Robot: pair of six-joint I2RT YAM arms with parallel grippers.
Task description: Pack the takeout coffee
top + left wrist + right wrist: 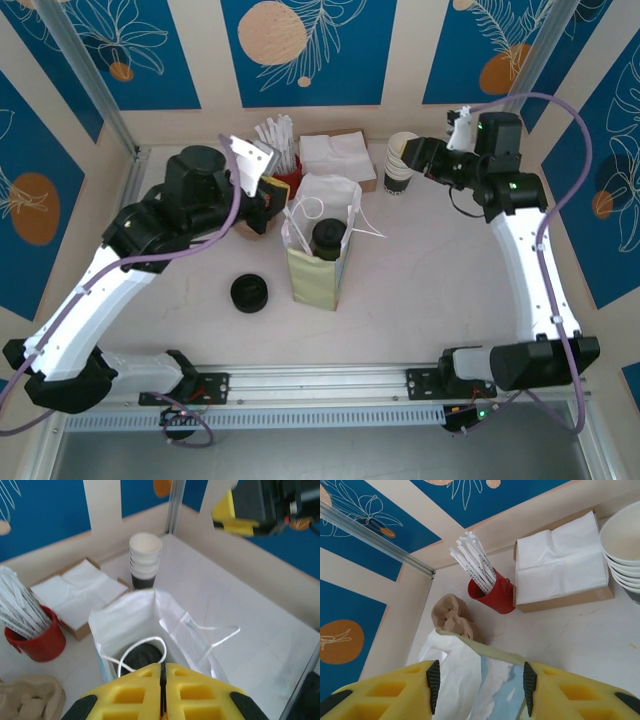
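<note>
Takeout coffee (328, 238) sits inside the white paper bag (315, 275) at mid-table; you see its black lid through the bag's open mouth. Your left gripper (161, 677) is clenched on nothing, close to the bag's left side. Your right gripper (479, 680) is released and empty, beside the stack of white cups (400, 168). Napkins (338, 157) lie behind the bag. The red stick holder (495, 595) stands left of them. The black lid piece (249, 293) lies left of the bag, apart.
</note>
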